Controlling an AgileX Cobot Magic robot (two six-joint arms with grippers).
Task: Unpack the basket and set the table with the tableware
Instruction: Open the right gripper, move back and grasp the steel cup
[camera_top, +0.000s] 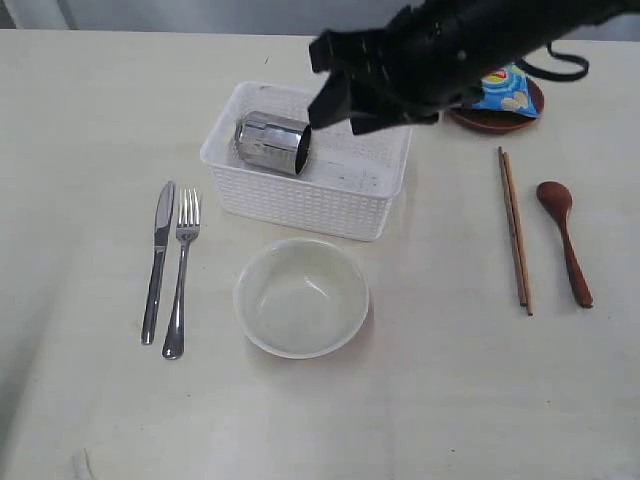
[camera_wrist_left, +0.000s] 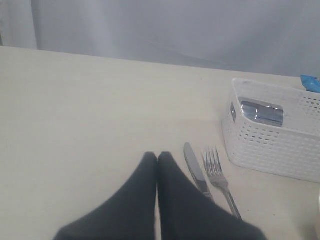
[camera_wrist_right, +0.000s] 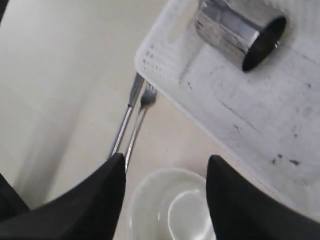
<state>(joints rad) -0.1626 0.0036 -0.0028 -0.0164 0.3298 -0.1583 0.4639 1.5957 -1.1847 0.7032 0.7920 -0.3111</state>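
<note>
1. Desk (camera_top: 90, 110): pale cream and matte, carrying every item listed below.
2. Basket (camera_top: 300, 205): white, perforated walls, standing at the centre rear of the desk. Its floor is scuffed.
3. Right pincer (camera_wrist_right: 166, 159): hangs over the right part of the basket, above its rim. Its jaws stand half open with nothing between them.
4. Left pincer (camera_wrist_left: 157, 156): well above bare desk, left of the knife. Its fingers are pressed together and grip nothing.
5. Bowl (camera_top: 300, 300): pale, round and empty, just in front of the basket.
6. Plate (camera_top: 495, 124): dark brown, at the rear right, with a blue chip bag (camera_top: 508, 92) lying on it. The arm partly hides both.
7. Cup (camera_top: 270, 143): steel, lying on its side inside the basket at its left end.
8. Chopsticks (camera_top: 515, 230): 1 wooden pair, side by side, right of the basket.
9. Spoon (camera_top: 568, 250): reddish-brown, just right of the chopsticks.
10. Knife (camera_top: 157, 262) and fork (camera_top: 180, 275): steel, parallel, left of the bowl, with the knife outermost.
</note>
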